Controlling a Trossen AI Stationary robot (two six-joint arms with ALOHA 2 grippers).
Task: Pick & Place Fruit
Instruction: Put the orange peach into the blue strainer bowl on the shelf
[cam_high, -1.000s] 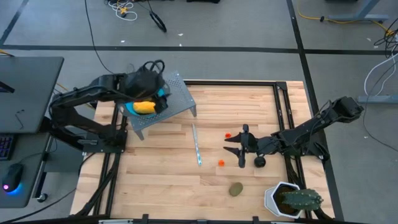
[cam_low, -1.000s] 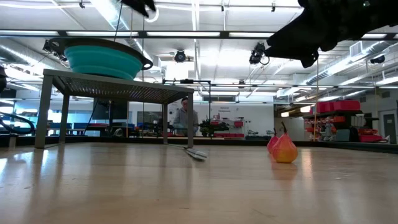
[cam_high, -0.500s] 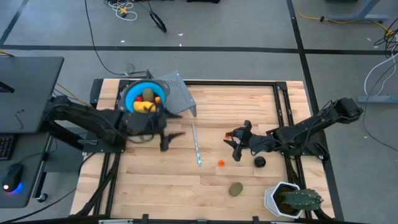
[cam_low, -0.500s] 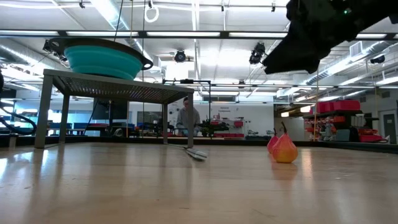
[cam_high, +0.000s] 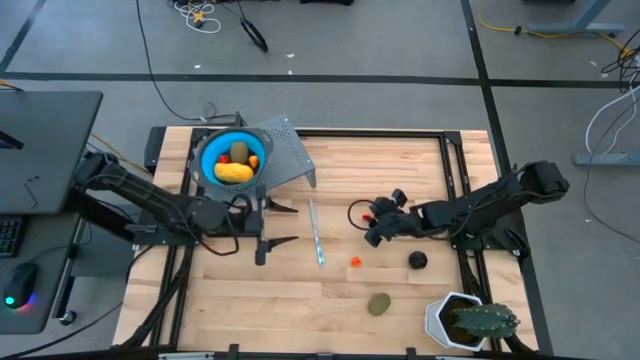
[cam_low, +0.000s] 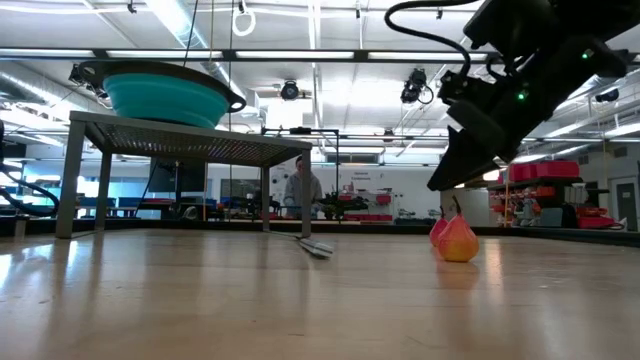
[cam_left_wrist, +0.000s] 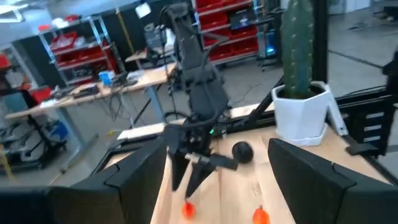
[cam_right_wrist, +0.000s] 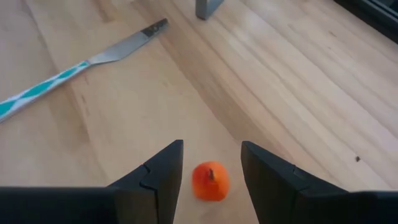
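Observation:
In the right wrist view a tiny orange-red ball (cam_right_wrist: 210, 182) rests on the wood between the two fingers of my open right gripper (cam_right_wrist: 211, 163), which touches nothing. From above, that gripper (cam_high: 372, 228) slants down at mid-table and partly hides this ball. A second orange ball (cam_high: 355, 262), a black ball (cam_high: 417, 261) and an olive-brown kiwi (cam_high: 379, 303) lie loose on the table. The blue bowl (cam_high: 232, 160) sits on a grey stand (cam_high: 290, 155) and holds a yellow fruit, a kiwi and a red ball. My left gripper (cam_high: 285, 224) hangs open and level beside the stand.
A thin silvery-blue knife (cam_high: 316, 232) lies between the two grippers. A cactus in a white pot (cam_high: 460, 320) stands at the near right corner. Bare wood stretches across the near left part of the table (cam_high: 250, 300).
My left gripper has come away from over the bowl, sinking and swinging toward the table's near edge, and has turned level; the yellow fruit stays in the bowl. My right gripper has moved toward the table's far edge, sunk and tipped down over the orange ball.

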